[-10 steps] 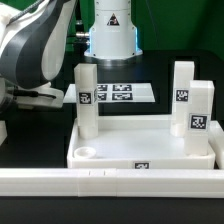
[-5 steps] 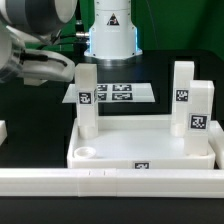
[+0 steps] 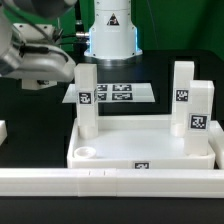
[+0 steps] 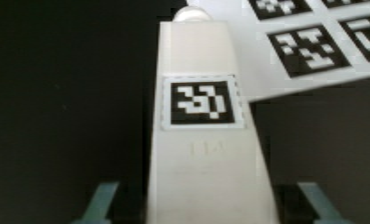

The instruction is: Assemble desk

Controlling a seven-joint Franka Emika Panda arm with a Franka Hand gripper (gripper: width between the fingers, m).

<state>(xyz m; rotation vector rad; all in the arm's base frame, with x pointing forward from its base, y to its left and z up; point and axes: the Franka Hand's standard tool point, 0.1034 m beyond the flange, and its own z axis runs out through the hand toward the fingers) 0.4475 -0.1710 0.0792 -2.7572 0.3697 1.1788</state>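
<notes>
**Inspector:** Start with your gripper (image 4: 200, 205). In the wrist view you see both fingertips (image 4: 104, 203), one on each side of a white square-section leg (image 4: 203, 120). A dark pad shows between each fingertip and the leg, and the jaws are closed on the leg and hold it.

**Operator:** And that leg?

**Inspector:** It lies lengthwise between the fingers above the dark table (image 4: 57, 90), with a black-and-white tag facing the camera and a rounded peg at its far end. Near that end you see the marker board (image 4: 324, 45), beside the leg. Whether they touch, I cannot tell.

**Operator:** What does the exterior view give you?

**Inspector:** The arm (image 3: 35, 55) sits at the exterior view's upper left; its fingers are not visible there. A loose white part (image 3: 3, 133) shows at the left edge, cut off by the frame; I cannot say it is the same leg.

**Operator:** Where is the desk?

**Inspector:** The tabletop (image 3: 140, 140) lies low in the middle with its rimmed side up. Three legs stand upright in its corners: one at the left (image 3: 86, 98), two at the right (image 3: 183, 92) (image 3: 199, 112). The near-left corner socket (image 3: 85, 154) is open. The long white rail (image 3: 110, 181) runs along the tabletop's near side, just beside it.
</notes>
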